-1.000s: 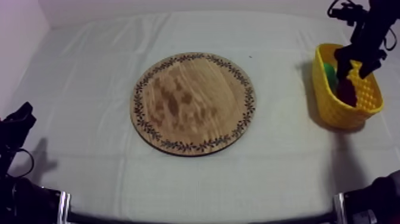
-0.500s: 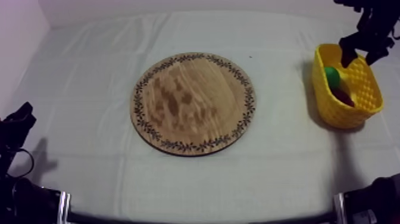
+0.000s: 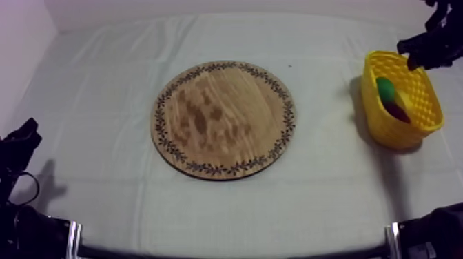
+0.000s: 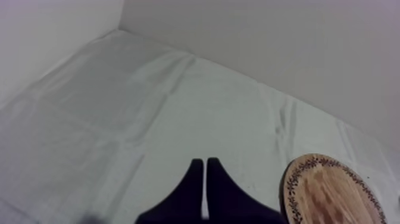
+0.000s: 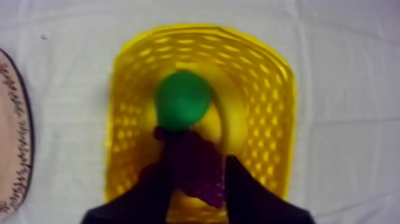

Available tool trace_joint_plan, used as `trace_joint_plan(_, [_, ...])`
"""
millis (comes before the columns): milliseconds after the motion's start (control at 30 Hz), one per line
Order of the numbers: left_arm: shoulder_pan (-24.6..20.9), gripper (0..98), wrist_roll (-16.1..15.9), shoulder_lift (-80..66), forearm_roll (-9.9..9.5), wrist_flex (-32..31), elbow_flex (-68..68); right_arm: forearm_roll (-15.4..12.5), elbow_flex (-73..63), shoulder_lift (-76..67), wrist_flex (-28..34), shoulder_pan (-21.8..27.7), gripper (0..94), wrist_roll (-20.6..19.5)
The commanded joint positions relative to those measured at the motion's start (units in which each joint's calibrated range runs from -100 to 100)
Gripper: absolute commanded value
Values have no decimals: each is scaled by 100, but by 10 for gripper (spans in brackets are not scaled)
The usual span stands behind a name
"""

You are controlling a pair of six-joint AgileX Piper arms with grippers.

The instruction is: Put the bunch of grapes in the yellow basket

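Grapes [image 3: 397, 111] lie inside the yellow basket [image 3: 371, 110], a dark purple bunch on its floor, touching the near side of a round green fruit [image 3: 385, 88] that shares the basket with them

At the far left, the left gripper [image 3: 26, 134] sits low by the near left edge of the grey-white cloth [image 3: 103, 83], well apart from everything else. In its own wrist view the two black fingers [image 4: 195, 182] lie pressed together in a narrow wedge with nothing between them, and they point over the cloth, with the patterned rim of the wooden board [image 4: 333, 193] just off to their right

The wooden board [image 3: 224, 118] lies flat on the cloth in the middle, round, with a dark leaf pattern running along its rim

Well to the right of it, close to the right edge of the cloth, stands the yellow basket with its long side running from near to far. The right gripper [image 3: 411, 55] hangs above the far right part of the basket's rim, up clear of the fruit. Its wrist view looks straight down into the basket [image 5: 265, 59]: the right gripper [image 5: 198, 164] has its fingers [image 5: 241, 184] partly open and grips nothing, while the grapes [image 5: 191, 149] show below in the gap, next to the green fruit [image 5: 183, 100]. The edge of the board [image 5: 11, 143] shows on the cloth to the left of the basket
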Motion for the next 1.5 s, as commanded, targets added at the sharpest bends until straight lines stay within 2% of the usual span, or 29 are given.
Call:
trace_joint_plan(0, [2, 0, 0, 2, 1, -1, -4, -4, 292, -340, -311, -69, 162, -150])
trace_joint_plan(267, [2, 0, 0, 2, 1, -1, -4, -205, 1343, -1298, -1594, -148, 27, 7])
trace_joint_plan(433, [2, 0, 0, 2, 1, -1, -4, -594, 1982, -1910, -2424, -111, 9, 338])
trace_joint_plan(567, [2, 0, 0, 2, 1, -1, -4, -713, 2520, -2411, -3033, -188, 6, 444])
trace_joint_plan(667, [2, 0, 0, 2, 1, -1, -4, -966, 3009, -2883, -3572, -237, 5, 702])
trace_joint_plan(733, [2, 0, 0, 2, 1, -1, -4, -1371, 3398, -3236, -3980, -246, 4, 1137])
trace_joint_plan(767, [2, 0, 0, 2, 1, -1, -4, -1704, 3597, -3414, -4183, -242, 4, 1454])
trace_joint_plan(867, [2, 0, 0, 2, 1, -1, -4, -2926, 4164, -3925, -4547, -233, 4, 2576])
trace_joint_plan(933, [2, 0, 0, 2, 1, -1, -4, -3620, 4527, -4243, -4699, -240, 4, 3079])
trace_joint_plan(1067, [2, 0, 0, 2, 1, -1, -4, -4419, 5165, -4843, -4805, -273, 4, 3514])
trace_joint_plan(1100, [2, 0, 0, 2, 1, -1, -4, -4502, 5282, -4977, -4797, -270, 4, 3551])
trace_joint_plan(1167, [2, 0, 0, 2, 1, -1, -4, -4422, 5447, -5231, -4770, -265, 4, 3358])
trace_joint_plan(1333, [2, 0, 1, 2, 1, -1, -4, -3742, 5686, -6054, -4353, -243, 3, 2383])
trace_joint_plan(1467, [2, 0, 2, 2, 1, -1, -4, -3336, 5719, -6753, -3707, -170, 3, 2036])
